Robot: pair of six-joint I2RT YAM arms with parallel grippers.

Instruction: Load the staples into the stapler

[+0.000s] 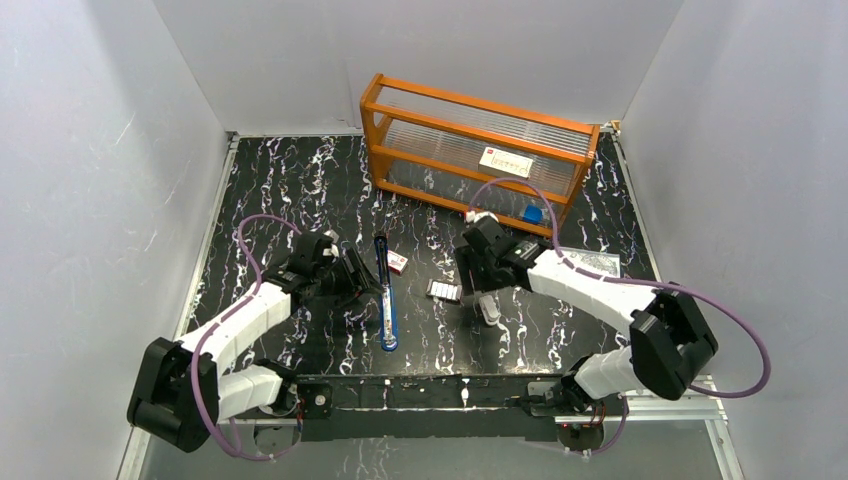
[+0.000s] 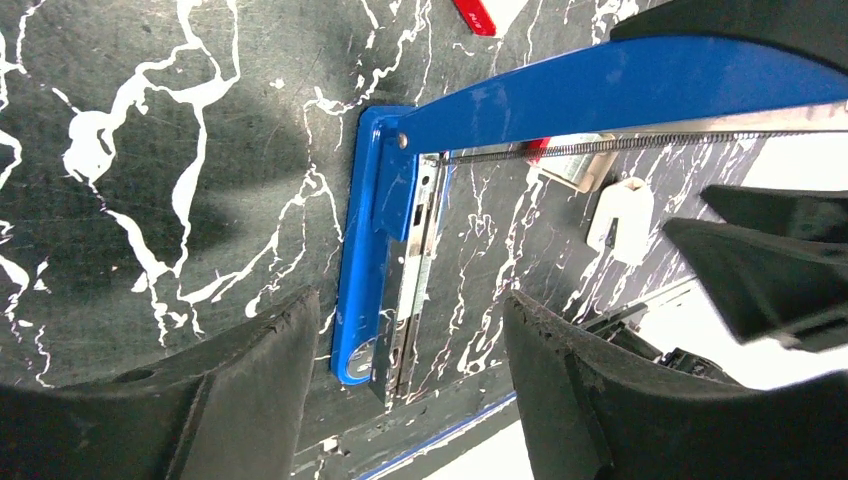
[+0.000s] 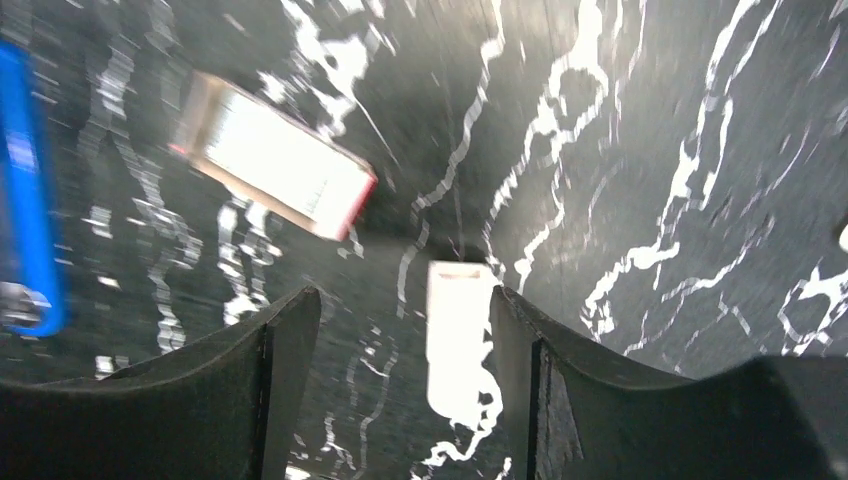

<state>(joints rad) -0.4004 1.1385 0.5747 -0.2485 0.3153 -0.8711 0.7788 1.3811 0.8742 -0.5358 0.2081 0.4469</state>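
Note:
The blue stapler [image 1: 386, 300] lies open on the black marbled table, with its lid swung up. In the left wrist view its base [image 2: 358, 270] and metal channel [image 2: 415, 250] lie flat, and the lid [image 2: 620, 90] rises to the right. My left gripper [image 1: 363, 284] [image 2: 408, 300] is open beside and over the base. The staples [image 1: 444, 291] [image 2: 572, 172] lie right of the stapler, near the red-and-white box [image 1: 397, 262] [image 3: 275, 170]. My right gripper [image 1: 470, 281] [image 3: 404, 295] is open and empty. A washed-out pale oblong [image 3: 460, 330] lies between its fingers; I cannot tell if it is the staples.
A small white rounded object [image 1: 490, 310] [image 2: 622, 215] lies right of the staples, under the right arm. An orange rack with clear panels [image 1: 475, 140] stands at the back, with a blue item [image 1: 533, 213] at its foot. The table's near edge [image 2: 450, 430] is close.

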